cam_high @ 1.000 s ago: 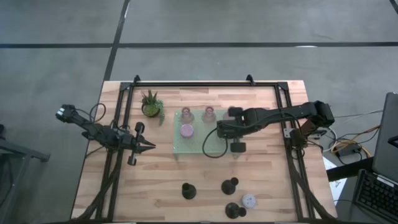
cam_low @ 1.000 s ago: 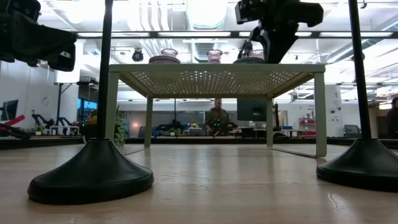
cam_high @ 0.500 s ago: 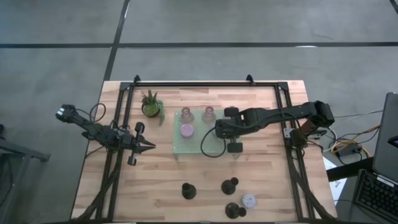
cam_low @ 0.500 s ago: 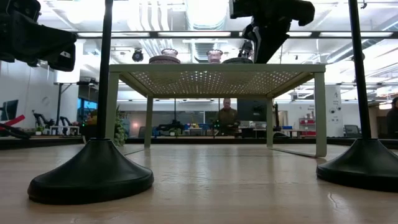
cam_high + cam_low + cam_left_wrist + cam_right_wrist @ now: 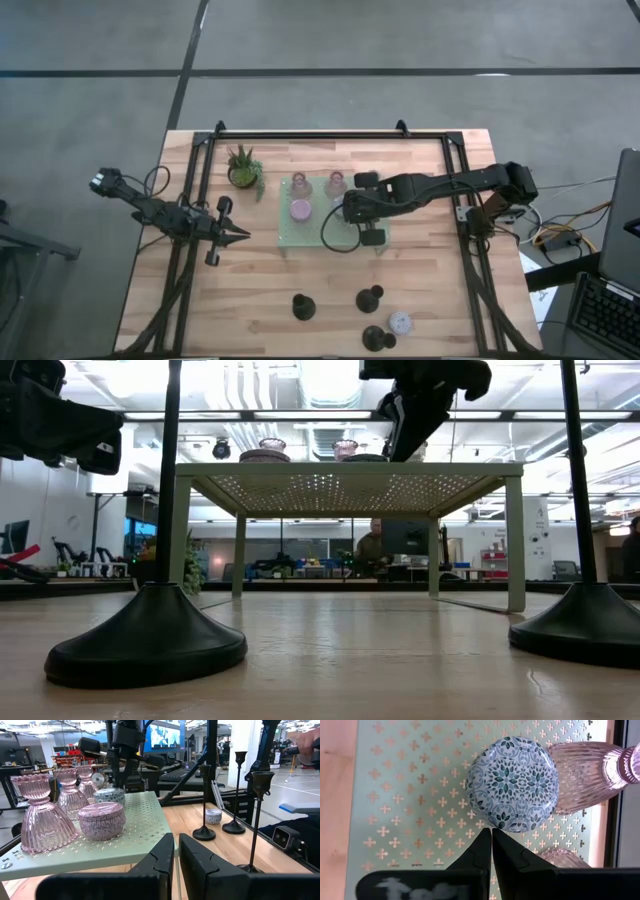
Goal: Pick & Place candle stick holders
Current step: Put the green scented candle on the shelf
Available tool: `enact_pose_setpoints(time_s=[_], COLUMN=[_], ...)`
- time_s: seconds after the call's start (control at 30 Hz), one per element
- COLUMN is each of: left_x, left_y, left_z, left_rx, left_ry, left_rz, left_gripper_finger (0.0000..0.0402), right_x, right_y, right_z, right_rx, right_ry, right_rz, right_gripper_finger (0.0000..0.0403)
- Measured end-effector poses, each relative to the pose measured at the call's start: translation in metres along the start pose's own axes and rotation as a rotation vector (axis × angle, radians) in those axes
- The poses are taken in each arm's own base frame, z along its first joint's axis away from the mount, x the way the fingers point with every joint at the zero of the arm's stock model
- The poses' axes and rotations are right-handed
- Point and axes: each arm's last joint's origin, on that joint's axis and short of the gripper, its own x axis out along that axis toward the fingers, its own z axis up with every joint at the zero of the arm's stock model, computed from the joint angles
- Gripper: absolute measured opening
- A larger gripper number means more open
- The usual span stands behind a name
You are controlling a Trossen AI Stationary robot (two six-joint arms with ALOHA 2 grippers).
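High view: right gripper (image 5: 347, 208) over the green tray (image 5: 310, 236), left gripper (image 5: 240, 236) idle beside it; right wrist view: fingers (image 5: 482, 851) pressed together just beside the blue-patterned holder (image 5: 512, 784) on the tray.

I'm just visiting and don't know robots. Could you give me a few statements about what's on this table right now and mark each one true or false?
1. The right pincer is above the green tray. True.
2. Its fingers are spread wide. False: they are shut together.
3. A blue-patterned round holder sits on the tray. True.
4. The three black holders stand on the tray. False: they stand on the wooden table.
5. The left pincer holds a pink glass holder. False: it holds nothing.
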Motion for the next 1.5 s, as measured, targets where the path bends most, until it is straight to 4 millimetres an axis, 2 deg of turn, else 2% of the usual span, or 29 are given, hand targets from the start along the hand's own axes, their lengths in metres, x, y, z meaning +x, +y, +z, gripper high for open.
enact_pose_setpoints(time_s=[0.6, 0.8, 1.23, 1.5], left_x=[0.0, 0.0, 0.0, 0.0], left_y=[0.0, 0.0, 0.0, 0.0], left_z=[0.0, 0.0, 0.0, 0.0], left_rx=[0.0, 0.0, 0.001, 0.001], left_ry=[0.001, 0.001, 0.001, 0.001], left_rz=[0.0, 0.0, 0.0, 0.0], left_gripper_finger=[0.0032, 0.0032, 0.0032, 0.0032], right_x=[0.0, 0.0, 0.023, 0.025], right_y=[0.001, -0.001, -0.011, -0.013], right_z=[0.008, 0.001, 0.002, 0.008], right_rx=[-0.048, -0.038, -0.032, -0.073], right_ry=[-0.084, -0.012, 0.056, 0.003], right_rz=[0.04, 0.042, -0.066, -0.106], right_gripper_finger=[0.0008, 0.0008, 0.0008, 0.0008])
